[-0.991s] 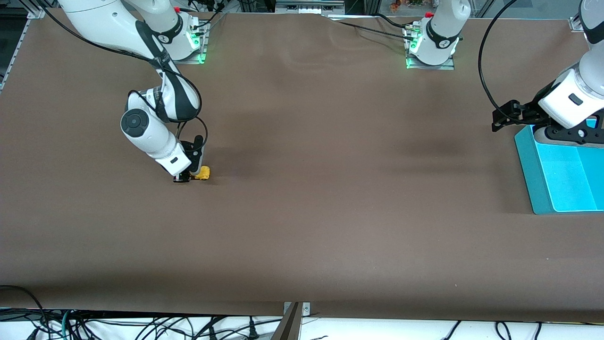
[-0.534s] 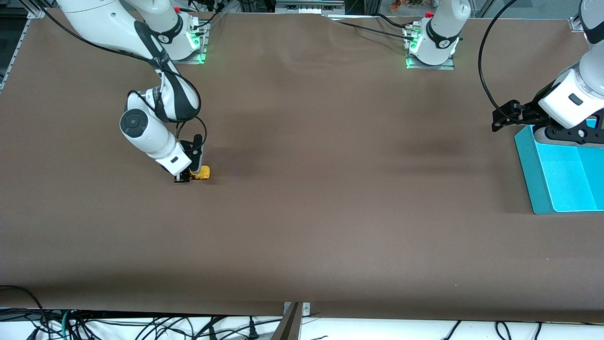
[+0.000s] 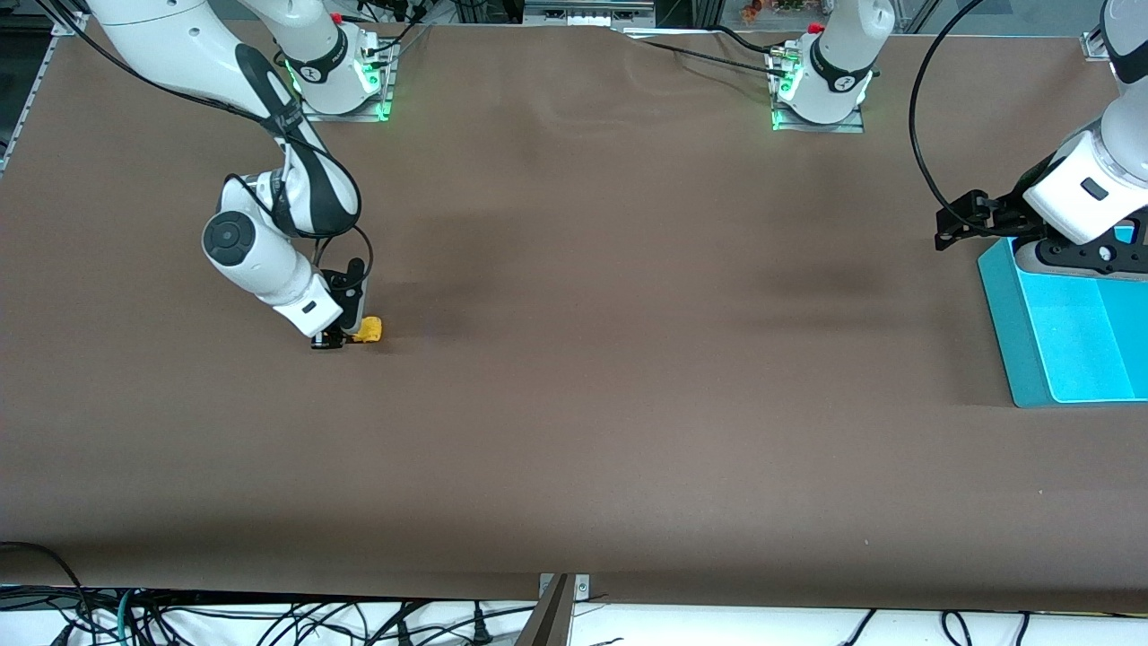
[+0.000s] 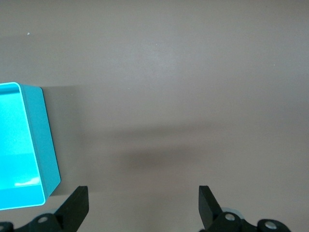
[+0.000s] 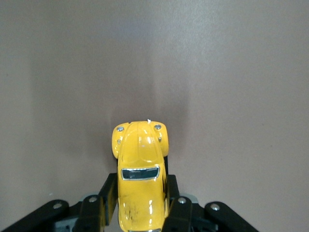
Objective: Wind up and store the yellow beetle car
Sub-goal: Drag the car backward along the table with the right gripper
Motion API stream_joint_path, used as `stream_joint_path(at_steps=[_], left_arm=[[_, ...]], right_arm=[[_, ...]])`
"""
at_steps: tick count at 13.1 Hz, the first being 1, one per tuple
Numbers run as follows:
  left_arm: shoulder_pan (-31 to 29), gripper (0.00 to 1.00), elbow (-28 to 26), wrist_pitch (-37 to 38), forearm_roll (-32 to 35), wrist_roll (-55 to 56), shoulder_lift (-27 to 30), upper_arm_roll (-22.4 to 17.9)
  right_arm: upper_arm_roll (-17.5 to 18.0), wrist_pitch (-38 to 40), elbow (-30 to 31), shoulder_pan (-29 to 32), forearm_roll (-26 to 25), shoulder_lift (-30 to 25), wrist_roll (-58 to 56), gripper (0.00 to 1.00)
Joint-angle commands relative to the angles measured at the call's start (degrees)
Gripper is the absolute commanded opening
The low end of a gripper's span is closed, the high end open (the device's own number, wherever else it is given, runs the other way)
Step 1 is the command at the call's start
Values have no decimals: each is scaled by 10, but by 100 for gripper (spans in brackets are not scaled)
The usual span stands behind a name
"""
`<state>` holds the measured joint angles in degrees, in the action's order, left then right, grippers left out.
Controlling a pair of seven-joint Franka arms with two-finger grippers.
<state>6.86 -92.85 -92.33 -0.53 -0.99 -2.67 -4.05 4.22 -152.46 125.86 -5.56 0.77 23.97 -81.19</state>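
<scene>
- right end effector [image 3: 345,339] pinching the yellow beetle car [image 3: 367,330] by its rear flanks; fingers [image 5: 108,195] pressed on both sides of the body, hood poking out ahead in the right wrist view
- change vs. a sec ago: car + end effector have slid along the tabletop [image 3: 574,404] toward the right arm's end, roughly the 9 o'clock direction in the front view; car low, wheels seemingly on the surface, though contact can't be confirmed
- meaning, prob.: a backward drag, i.e. the pull-back wind is under way; storing not yet begun
- car now sits toward the right arm's end of the tabletop, well apart from the teal bin [image 3: 1022,341] at the left arm's end, about 3 o'clock from the car
- left end effector [image 4: 142,205] spread wide, nothing held, over the bin's edge; left arm waiting
</scene>
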Motion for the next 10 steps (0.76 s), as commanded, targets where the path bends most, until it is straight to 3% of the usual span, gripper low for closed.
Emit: stream_joint_path(at_steps=[1,10], left_arm=[[-1,100,18,11,-3,3,-8,-1],[-1,100,18,11,-3,3,-8,-1]], right_arm=[[5,-23,2,24,2,35,-37,17],[5,-20,2,110,4,50,-163,17]])
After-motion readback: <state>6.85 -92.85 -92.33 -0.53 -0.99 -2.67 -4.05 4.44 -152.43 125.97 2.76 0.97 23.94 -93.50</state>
